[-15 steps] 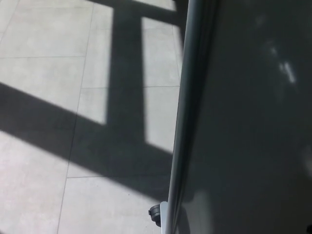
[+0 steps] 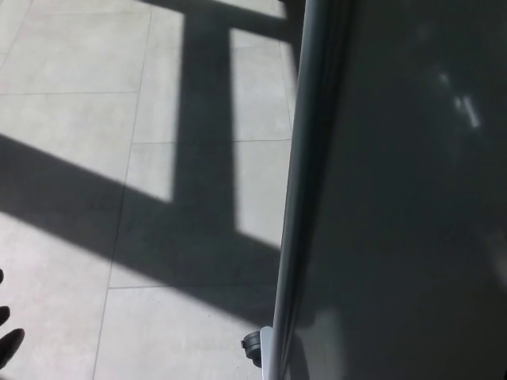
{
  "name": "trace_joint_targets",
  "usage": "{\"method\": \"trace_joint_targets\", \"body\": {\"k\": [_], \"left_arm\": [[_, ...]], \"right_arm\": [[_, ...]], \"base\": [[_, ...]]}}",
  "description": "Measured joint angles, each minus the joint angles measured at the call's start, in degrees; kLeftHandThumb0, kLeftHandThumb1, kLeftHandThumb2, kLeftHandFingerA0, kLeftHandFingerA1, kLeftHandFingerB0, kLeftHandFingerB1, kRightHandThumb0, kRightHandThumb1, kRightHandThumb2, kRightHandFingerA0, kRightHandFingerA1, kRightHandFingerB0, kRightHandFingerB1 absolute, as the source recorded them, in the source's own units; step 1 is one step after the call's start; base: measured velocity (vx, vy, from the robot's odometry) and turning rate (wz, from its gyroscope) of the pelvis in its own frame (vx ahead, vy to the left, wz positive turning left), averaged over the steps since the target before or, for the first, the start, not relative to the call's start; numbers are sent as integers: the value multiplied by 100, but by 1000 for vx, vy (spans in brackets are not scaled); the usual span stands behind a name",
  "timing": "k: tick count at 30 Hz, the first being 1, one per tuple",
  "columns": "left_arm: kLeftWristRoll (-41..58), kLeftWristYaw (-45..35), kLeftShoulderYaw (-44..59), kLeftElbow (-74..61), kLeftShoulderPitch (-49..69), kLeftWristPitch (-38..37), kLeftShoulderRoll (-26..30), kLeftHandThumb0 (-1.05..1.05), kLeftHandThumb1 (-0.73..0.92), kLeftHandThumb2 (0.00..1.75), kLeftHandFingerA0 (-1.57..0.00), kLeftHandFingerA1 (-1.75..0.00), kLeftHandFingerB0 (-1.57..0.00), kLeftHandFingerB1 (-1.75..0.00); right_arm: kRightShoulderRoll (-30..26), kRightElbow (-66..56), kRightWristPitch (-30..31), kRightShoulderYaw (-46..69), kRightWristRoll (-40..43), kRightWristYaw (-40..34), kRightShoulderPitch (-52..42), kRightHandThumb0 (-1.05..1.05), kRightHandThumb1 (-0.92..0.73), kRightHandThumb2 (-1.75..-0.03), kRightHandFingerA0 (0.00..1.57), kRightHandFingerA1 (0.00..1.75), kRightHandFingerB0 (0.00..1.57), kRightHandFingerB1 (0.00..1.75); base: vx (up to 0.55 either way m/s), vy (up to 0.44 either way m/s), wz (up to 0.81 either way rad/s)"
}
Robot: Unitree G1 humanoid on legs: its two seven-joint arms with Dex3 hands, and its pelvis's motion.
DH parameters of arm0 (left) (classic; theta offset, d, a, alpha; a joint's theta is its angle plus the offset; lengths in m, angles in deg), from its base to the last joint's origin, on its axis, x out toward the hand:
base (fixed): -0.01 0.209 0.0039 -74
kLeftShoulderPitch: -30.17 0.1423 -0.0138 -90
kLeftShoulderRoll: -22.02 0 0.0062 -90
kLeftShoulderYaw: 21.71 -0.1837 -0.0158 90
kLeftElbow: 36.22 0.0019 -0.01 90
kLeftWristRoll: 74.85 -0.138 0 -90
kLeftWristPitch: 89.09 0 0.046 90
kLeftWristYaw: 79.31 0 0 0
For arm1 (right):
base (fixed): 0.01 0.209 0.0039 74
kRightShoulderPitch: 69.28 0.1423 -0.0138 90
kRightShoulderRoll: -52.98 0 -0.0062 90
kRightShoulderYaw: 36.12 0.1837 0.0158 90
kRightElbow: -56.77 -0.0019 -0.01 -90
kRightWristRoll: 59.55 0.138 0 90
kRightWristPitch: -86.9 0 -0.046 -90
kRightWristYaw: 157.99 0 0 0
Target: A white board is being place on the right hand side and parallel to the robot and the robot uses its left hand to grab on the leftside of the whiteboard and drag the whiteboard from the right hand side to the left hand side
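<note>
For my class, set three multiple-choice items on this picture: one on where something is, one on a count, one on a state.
1. Where is the whiteboard?
A. picture right
B. picture left
C. flat on the floor

2. How many knobs show?
A. one
B. three
C. none

3. Is the left hand touching the board?
A. gripping its edge
B. apart from it
C. pressed on its face

Key: 1 A, it fills the right side; 2 A, one knob shows at the frame's side; 3 B, only dark fingertips show at the lower left edge, tiled floor between.
</note>
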Motion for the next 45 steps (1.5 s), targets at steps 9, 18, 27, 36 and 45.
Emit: {"method": "trace_joint_targets", "body": {"k": [9, 18, 27, 36, 45], "left_arm": [[-29, -15, -1056, -1909, -532, 777, -268, -25, 39, 92, -10, -50, -7, -49], [-31, 46, -1567, -2289, -1508, 1534, -594, -56, 48, 56, -65, -61, -16, -28], [-43, 121, -1952, -1704, -2769, 2319, -1020, -60, 42, 71, -21, -43, -6, -29], [-226, 276, -2374, -616, -3948, 2996, -1544, -70, 39, 68, -12, -40, -3, -16], [-265, 335, -2409, -215, -4242, 3215, -1883, -56, 36, 75, -2, -34, 0, -17]], "right_arm": [[47, -230, -42, 86, 136, 126, -618, -78, -66, -61, 86, 81, 53, 58], [222, -574, 60, 256, 374, 349, -842, -79, -66, -62, 84, 82, 54, 58], [235, -681, 64, 194, 407, 459, -1029, -79, -66, -59, 83, 80, 55, 58], [264, -729, 43, 12, 412, 474, -1232, -81, -66, -60, 84, 79, 56, 58], [264, -744, 30, -73, 436, 467, -1233, -81, -66, -61, 85, 79, 55, 58]], "base": [[0, 0, 0], [0, 0, 0], [0, 0, 0], [0, 0, 0], [-6, -2, 1]]}}
